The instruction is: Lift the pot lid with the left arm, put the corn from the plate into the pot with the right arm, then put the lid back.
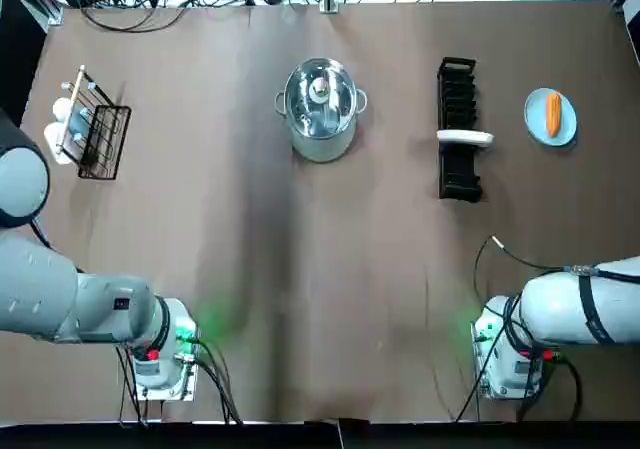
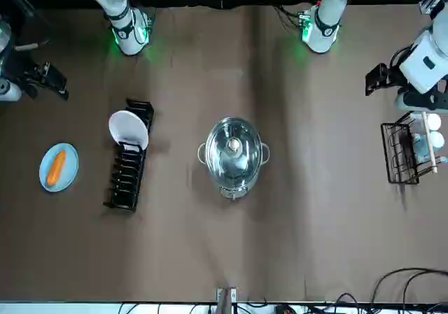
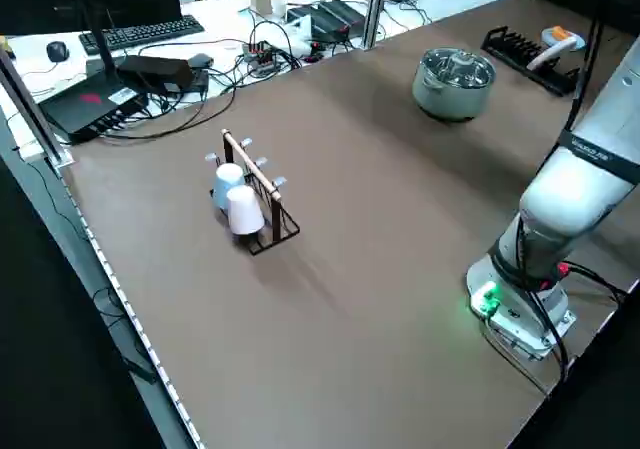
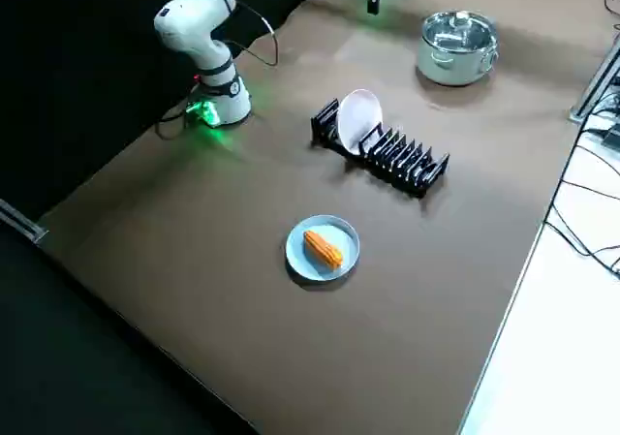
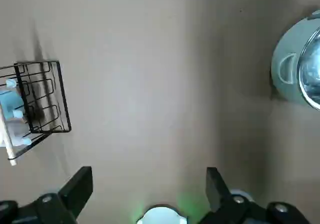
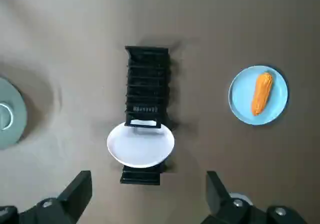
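Top view: glass lid (image 1: 322, 101) sits on the steel pot (image 1: 322, 147) mid-table, and the corn (image 1: 553, 114) lies on the blue plate (image 1: 540, 134). The lid looks slippery and fragile, so take its knob (image 1: 319, 89). The corn looks firm; pinch it across. Left gripper (image 5: 148, 173) and right gripper (image 6: 148, 173) hang spread, well apart from both.

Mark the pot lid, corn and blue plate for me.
pot lid (image 1: 319, 90), top view, on its centre knob.
corn (image 1: 553, 114), top view, middle of the cob.
plate (image 6: 241, 98), right wrist view, bare part beside the corn.
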Available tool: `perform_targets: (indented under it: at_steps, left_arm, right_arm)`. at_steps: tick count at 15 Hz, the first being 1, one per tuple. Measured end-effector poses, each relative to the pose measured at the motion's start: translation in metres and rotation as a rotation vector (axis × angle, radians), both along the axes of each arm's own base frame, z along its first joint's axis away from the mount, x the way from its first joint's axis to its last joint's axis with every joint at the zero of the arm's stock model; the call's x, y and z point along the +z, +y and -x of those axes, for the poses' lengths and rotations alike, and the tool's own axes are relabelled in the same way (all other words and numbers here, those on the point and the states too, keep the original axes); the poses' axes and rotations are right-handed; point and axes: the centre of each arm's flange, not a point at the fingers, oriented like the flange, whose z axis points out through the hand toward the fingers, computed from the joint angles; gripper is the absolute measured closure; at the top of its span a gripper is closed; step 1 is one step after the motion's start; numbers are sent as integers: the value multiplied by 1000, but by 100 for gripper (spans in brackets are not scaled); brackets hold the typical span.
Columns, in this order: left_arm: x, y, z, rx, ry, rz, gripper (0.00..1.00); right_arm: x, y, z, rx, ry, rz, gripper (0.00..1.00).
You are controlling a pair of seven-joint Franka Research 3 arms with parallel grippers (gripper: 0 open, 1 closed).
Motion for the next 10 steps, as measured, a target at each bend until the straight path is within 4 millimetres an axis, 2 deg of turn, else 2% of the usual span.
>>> perform_targets:
  at_steps: [5,7,8,10]
  left_arm:
    - [-1,0,-1,2,-1,0,0]
    - [-8,-5,-4,4,7,2,0]
    - [-13,-13,-8,-1,8,13,0]
    - [-33,-56,-12,-10,34,59,0]
  right_arm:
    - [-5,0,1,1,28,4,0]
    - [-5,0,1,0,28,4,0]
    - [-6,-1,2,1,31,4,0]
    - [-7,3,3,23,44,5,0]
